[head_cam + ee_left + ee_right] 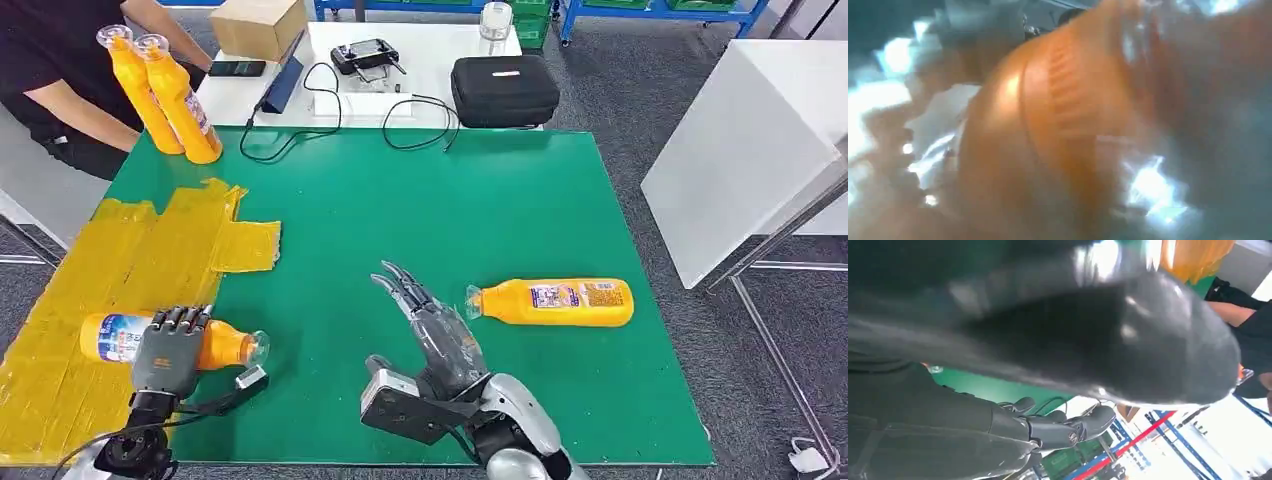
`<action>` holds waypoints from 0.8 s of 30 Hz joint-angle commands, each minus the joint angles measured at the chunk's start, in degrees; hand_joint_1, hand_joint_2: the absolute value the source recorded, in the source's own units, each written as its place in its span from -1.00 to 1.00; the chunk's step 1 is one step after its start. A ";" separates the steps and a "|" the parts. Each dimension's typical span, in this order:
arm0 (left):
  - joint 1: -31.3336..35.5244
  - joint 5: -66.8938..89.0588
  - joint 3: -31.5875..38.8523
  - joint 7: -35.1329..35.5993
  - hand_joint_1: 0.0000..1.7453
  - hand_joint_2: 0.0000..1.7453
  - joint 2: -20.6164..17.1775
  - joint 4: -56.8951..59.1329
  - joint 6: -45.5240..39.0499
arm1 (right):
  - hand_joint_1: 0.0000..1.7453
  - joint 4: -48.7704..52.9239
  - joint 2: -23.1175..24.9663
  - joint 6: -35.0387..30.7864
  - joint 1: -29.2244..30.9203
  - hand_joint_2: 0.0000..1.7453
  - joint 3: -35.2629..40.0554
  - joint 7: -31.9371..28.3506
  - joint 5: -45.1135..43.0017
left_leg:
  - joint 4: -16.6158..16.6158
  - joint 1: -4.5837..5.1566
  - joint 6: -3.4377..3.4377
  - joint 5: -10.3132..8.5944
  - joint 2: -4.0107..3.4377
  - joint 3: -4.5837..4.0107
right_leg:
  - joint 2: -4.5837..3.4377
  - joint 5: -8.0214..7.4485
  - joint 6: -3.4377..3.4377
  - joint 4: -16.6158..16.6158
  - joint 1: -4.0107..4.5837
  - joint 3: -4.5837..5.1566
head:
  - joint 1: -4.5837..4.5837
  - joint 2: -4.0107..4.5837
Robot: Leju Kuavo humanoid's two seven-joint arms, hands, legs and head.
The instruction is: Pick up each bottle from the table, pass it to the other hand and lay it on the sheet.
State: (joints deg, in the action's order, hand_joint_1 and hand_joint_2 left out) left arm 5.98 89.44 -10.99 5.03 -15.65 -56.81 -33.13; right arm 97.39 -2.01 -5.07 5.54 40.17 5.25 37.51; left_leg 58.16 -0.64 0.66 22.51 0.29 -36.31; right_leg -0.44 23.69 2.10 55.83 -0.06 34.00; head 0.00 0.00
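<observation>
My left hand [170,345] grips a bottle [110,337] lying on the yellow sheet [120,260], cap [258,346] jutting over the green tabletop [420,210]. I judge this the laying-down step: I'd settle the bottle flat, loosen the fingers slowly, then lift straight up so it doesn't roll. My right hand [435,330] hangs released, fingers spread, just beside the next bottle [555,302] but apart from it. Two more bottles [165,95] stand near a person at the far corner. The labels are blue-and-white; I can't read the print.
</observation>
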 commanded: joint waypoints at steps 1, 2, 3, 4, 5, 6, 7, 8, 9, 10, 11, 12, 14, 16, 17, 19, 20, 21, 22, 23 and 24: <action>1.98 0.56 -3.40 -0.64 -1.00 -1.00 0.33 13.25 -0.37 | -1.00 -0.92 -1.28 0.71 0.68 -1.00 -0.17 -0.20 -0.58 | -0.14 0.07 -0.01 0.02 -0.09 0.32 | -0.04 0.00 -0.02 -0.06 -0.06 -0.25 | 0.00 0.00; 1.86 0.56 -3.42 -0.43 -1.00 -1.00 0.18 12.92 -0.86 | -1.00 -0.85 -1.37 0.75 0.63 -1.00 -0.20 -0.22 -0.63 | -0.12 0.07 0.00 0.02 -0.06 0.34 | -0.01 0.01 -0.01 -0.04 -0.06 -0.29 | 0.00 0.00; 1.74 0.56 -3.34 -0.33 -1.00 -1.00 0.27 12.81 -1.12 | -1.00 -0.81 -1.40 0.75 0.61 -1.00 -0.21 -0.22 -0.64 | -0.09 0.04 0.00 0.02 -0.01 0.36 | 0.03 0.02 -0.01 -0.04 -0.03 -0.33 | 0.00 0.00; 1.70 0.56 -3.24 -0.32 -1.00 -1.00 0.29 12.74 -1.22 | -1.00 -0.76 -1.44 0.76 0.59 -1.00 -0.22 -0.23 -0.65 | -0.14 0.07 0.00 0.02 -0.07 0.38 | -0.02 -0.01 -0.02 -0.06 -0.05 -0.32 | 0.00 0.00; 1.48 0.56 -3.15 -0.73 -1.00 -1.00 0.21 12.39 -1.97 | -1.00 -0.65 -1.54 0.80 0.60 -1.00 -0.23 -0.25 -0.73 | -0.12 0.06 0.00 0.00 0.03 0.43 | 0.04 0.01 -0.01 -0.06 -0.05 -0.39 | 0.00 0.00; 1.40 0.56 -2.87 -0.84 -1.00 -1.00 0.26 12.25 -2.66 | -1.00 -0.59 -1.59 0.77 0.57 -1.00 -0.25 -0.26 -0.76 | -0.10 0.06 0.03 -0.02 0.04 0.43 | 0.06 0.02 0.00 -0.04 -0.05 -0.40 | 0.00 0.00; 1.16 0.56 -2.28 -1.32 -1.00 -1.00 0.46 11.80 -3.55 | -1.00 -0.50 -1.70 0.77 0.54 -1.00 -0.31 -0.27 -0.84 | -0.13 0.07 0.03 -0.03 -0.03 0.43 | 0.01 0.00 0.00 -0.07 -0.06 -0.38 | 0.00 0.00; 1.15 0.56 -2.10 -1.28 -1.00 -1.00 0.55 11.78 -3.56 | -1.00 -0.48 -1.71 0.77 0.51 -1.00 -0.30 -0.27 -0.85 | -0.11 0.07 0.06 -0.05 0.01 0.44 | 0.03 0.02 0.01 -0.05 -0.06 -0.42 | 0.00 0.00; 1.15 0.56 -2.10 -1.28 -1.00 -1.00 0.55 11.78 -3.56 | -1.00 -0.48 -1.71 0.77 0.51 -1.00 -0.30 -0.27 -0.85 | -0.15 0.08 0.05 -0.04 -0.05 0.44 | -0.01 0.02 0.00 -0.08 -0.07 -0.40 | 0.02 0.00; 0.81 0.56 -0.92 -2.30 -1.00 -1.00 1.05 11.14 -3.35 | -1.00 -0.35 -1.79 0.74 0.41 -1.00 -0.37 -0.29 -0.91 | -0.12 0.08 0.05 -0.06 0.01 0.44 | 0.05 0.04 0.01 -0.06 -0.07 -0.42 | 0.00 0.00; 0.66 0.56 0.00 -3.07 -1.00 -1.00 1.33 10.60 -3.20 | -1.00 -0.36 -1.75 0.73 0.39 -1.00 -0.40 -0.28 -0.95 | -0.10 0.07 0.09 -0.11 0.04 0.44 | 0.06 0.03 -0.01 -0.05 -0.07 -0.44 | 0.00 0.00; 0.78 0.54 0.05 -3.06 -1.00 -1.00 1.38 10.54 -3.15 | -1.00 -0.37 -1.75 0.73 0.39 -1.00 -0.40 -0.28 -0.95 | -0.07 0.06 0.22 -0.21 0.10 0.42 | 0.11 -0.03 -0.11 -0.03 -0.06 -0.45 | -0.02 0.00; 0.78 0.54 0.05 -3.06 -1.00 -1.00 1.38 10.54 -3.15 | -1.00 -0.37 -1.75 0.73 0.39 -1.00 -0.40 -0.28 -0.95 | -0.09 0.08 0.21 -0.19 0.08 0.39 | 0.10 -0.03 -0.11 -0.05 -0.07 -0.42 | 0.00 0.00; 0.78 0.54 0.05 -3.06 -1.00 -1.00 1.38 10.54 -3.15 | -1.00 -0.37 -1.75 0.73 0.39 -1.00 -0.40 -0.28 -0.95 | -0.11 0.10 0.20 -0.15 0.02 0.41 | 0.05 -0.01 -0.13 -0.05 -0.08 -0.42 | 0.00 0.00; 0.78 0.54 0.05 -3.06 -1.00 -1.00 1.38 10.54 -3.15 | -1.00 -0.37 -1.75 0.73 0.39 -1.00 -0.40 -0.28 -0.95 | -0.07 0.11 0.21 -0.17 0.06 0.33 | 0.08 -0.03 -0.11 -0.02 -0.08 -0.36 | 0.02 0.00; 0.78 0.54 0.05 -3.06 -1.00 -1.00 1.38 10.54 -3.15 | -1.00 -0.37 -1.75 0.73 0.39 -1.00 -0.40 -0.28 -0.95 | -0.11 0.12 0.21 -0.13 0.04 0.34 | 0.10 0.01 -0.11 -0.04 -0.09 -0.35 | 0.02 0.00; 0.78 0.54 0.05 -3.06 -1.00 -1.00 1.38 10.54 -3.15 | -1.00 -0.37 -1.75 0.73 0.39 -1.00 -0.40 -0.28 -0.95 | -0.08 0.10 0.21 -0.15 0.13 0.30 | 0.16 0.00 -0.10 -0.04 -0.07 -0.33 | -0.02 0.00; 0.78 0.54 0.05 -3.06 -1.00 -1.00 1.38 10.54 -3.15 | -1.00 -0.37 -1.75 0.73 0.39 -1.00 -0.40 -0.28 -0.95 | -0.07 0.11 0.21 -0.18 0.18 0.26 | 0.19 0.01 -0.10 -0.01 -0.09 -0.30 | -0.02 0.00; 0.68 0.56 0.16 -3.34 -1.00 -1.00 1.38 10.27 -3.43 | -1.00 -0.42 -1.72 0.72 0.42 -1.00 -0.38 -0.28 -0.95 | -0.09 0.09 0.20 -0.14 0.10 0.29 | 0.15 0.01 -0.11 -0.05 -0.06 -0.32 | -0.04 0.00; 0.45 0.12 1.59 -4.66 -1.00 -1.00 2.09 9.61 -2.97 | -1.00 -0.38 -1.66 0.65 0.31 -1.00 -0.48 -0.28 -0.96 | -0.07 0.11 0.19 -0.13 0.07 0.27 | 0.12 0.01 -0.11 -0.01 -0.08 -0.29 | 0.02 0.00; 0.38 0.37 2.02 -5.00 -1.00 -1.00 2.26 9.26 -2.86 | -1.00 -0.38 -1.68 0.68 0.30 -1.00 -0.46 -0.27 -0.98 | -0.06 0.09 0.19 -0.13 0.08 0.22 | 0.14 -0.01 -0.10 -0.01 -0.07 -0.27 | -0.02 0.00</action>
State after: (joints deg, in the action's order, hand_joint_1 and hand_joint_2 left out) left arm 8.04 89.46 -10.01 2.34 -15.78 -50.47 -37.14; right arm 97.72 -2.73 -4.74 5.05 40.06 5.22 36.83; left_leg 58.17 -0.60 0.85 22.32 0.50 -36.27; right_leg -0.21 23.64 2.01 55.84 -0.08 33.82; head -0.02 0.00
